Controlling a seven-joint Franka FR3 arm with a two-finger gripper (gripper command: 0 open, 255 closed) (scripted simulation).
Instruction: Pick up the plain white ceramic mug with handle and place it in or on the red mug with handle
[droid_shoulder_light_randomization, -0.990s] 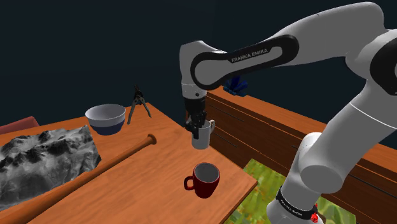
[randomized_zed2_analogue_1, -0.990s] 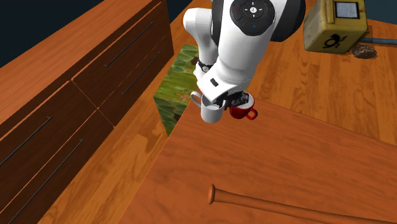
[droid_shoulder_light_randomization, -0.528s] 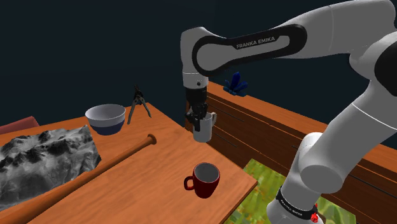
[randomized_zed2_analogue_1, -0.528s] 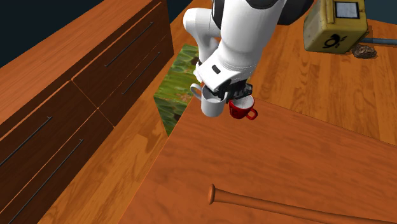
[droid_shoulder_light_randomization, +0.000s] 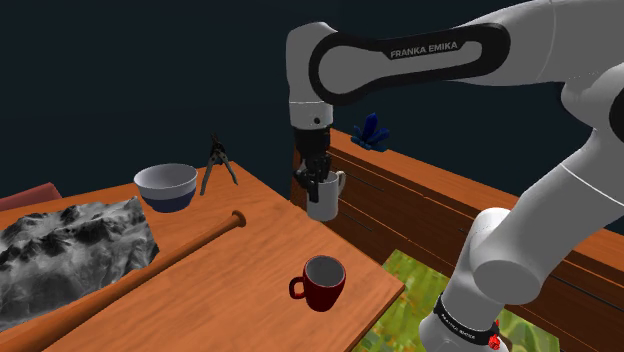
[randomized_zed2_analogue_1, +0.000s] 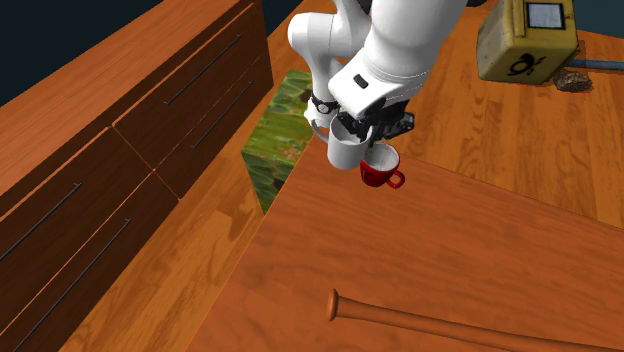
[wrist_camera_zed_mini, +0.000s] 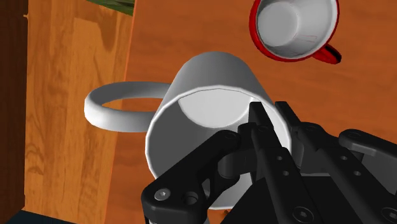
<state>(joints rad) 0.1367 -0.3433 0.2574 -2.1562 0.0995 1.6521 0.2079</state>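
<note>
White, with a loop handle, the mug (droid_shoulder_light_randomization: 322, 201) hangs in the air off the surface (droid_shoulder_light_randomization: 250, 255), clasped by the black gripper (droid_shoulder_light_randomization: 311, 180). The gripper's fingers pinch the mug's wall at the rim, one inside the cup and one outside, as the wrist view (wrist_camera_zed_mini: 203, 121) shows, with the handle sticking out on the far side from the gripper (wrist_camera_zed_mini: 264, 127). In that view the mug's mouth tilts toward the camera.

The red mug (droid_shoulder_light_randomization: 322, 282) stands upright on the wooden surface near its corner, handle toward the shoulder view's left, grey inside. The white mug is above it and farther back in the shoulder view, not touching it. In the second exterior view the white mug (randomized_zed2_analogue_1: 345, 150) overlaps the red mug's (randomized_zed2_analogue_1: 379, 173) upper left edge; in the wrist view the red mug (wrist_camera_zed_mini: 292, 28) lies beyond the white one with bare wood between them.

A wooden bat (droid_shoulder_light_randomization: 150, 265) lies slantwise across the surface. Behind it are a bowl (droid_shoulder_light_randomization: 166, 186), a grey rock-like slab (droid_shoulder_light_randomization: 70, 240) and a small dark tripod-like tool (droid_shoulder_light_randomization: 216, 165). In the second exterior view a yellow box (randomized_zed2_analogue_1: 527, 40) sits on the wooden floor, and a chest of drawers (randomized_zed2_analogue_1: 120, 150) stands at that view's left.
</note>
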